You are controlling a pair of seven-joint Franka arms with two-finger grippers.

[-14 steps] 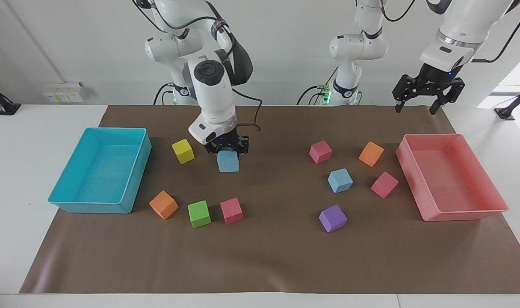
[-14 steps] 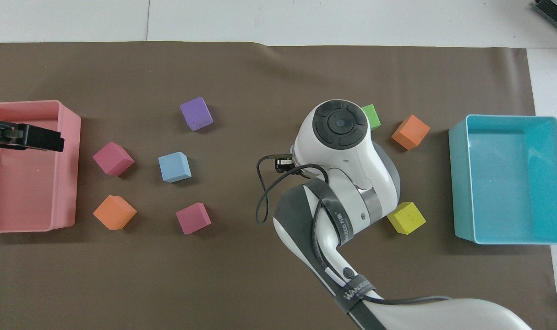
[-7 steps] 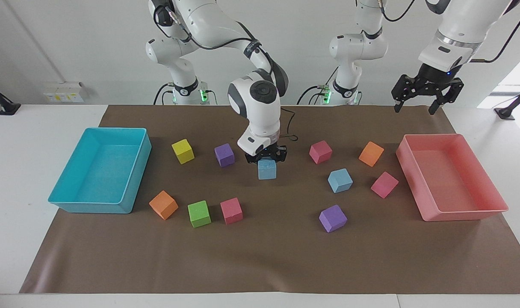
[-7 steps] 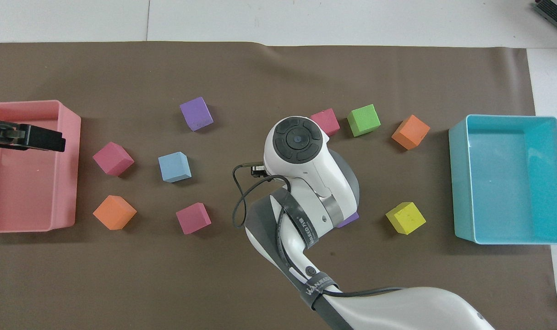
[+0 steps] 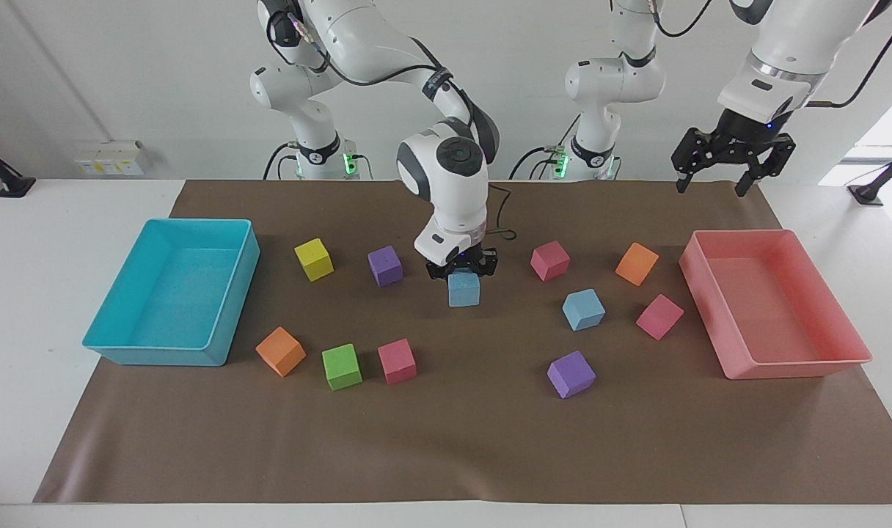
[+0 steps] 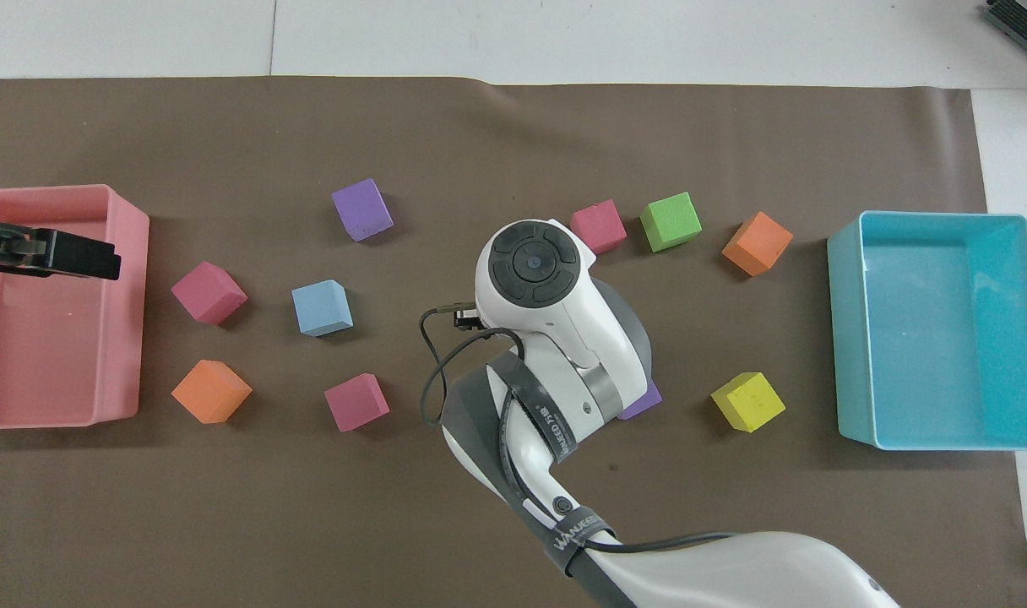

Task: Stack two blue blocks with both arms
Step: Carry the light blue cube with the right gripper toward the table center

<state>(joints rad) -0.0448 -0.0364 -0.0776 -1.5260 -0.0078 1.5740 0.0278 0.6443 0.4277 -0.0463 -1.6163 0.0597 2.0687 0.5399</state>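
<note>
Seen from the robots' end, with the middle of the mat [image 6: 513,127] as the clock's hub, one tray [image 6: 138,304] sits at nine o'clock and the other tray [image 6: 836,338] at three. The right tool [image 5: 463,273] grips the first block [image 5: 463,292] over the hub. The second block [image 6: 322,307] lies on the mat at nine o'clock of it, well apart. The left tool [image 5: 719,176] hangs above the nine o'clock tray.

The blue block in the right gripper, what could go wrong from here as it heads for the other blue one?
The right gripper pinches only the top of its blue block, so the block could tilt or slip. The resting blue block sits turned at an angle, so the stack may land skewed. Pink cubes sit close by and could be nudged. The left gripper waits open over the pink tray.
</note>
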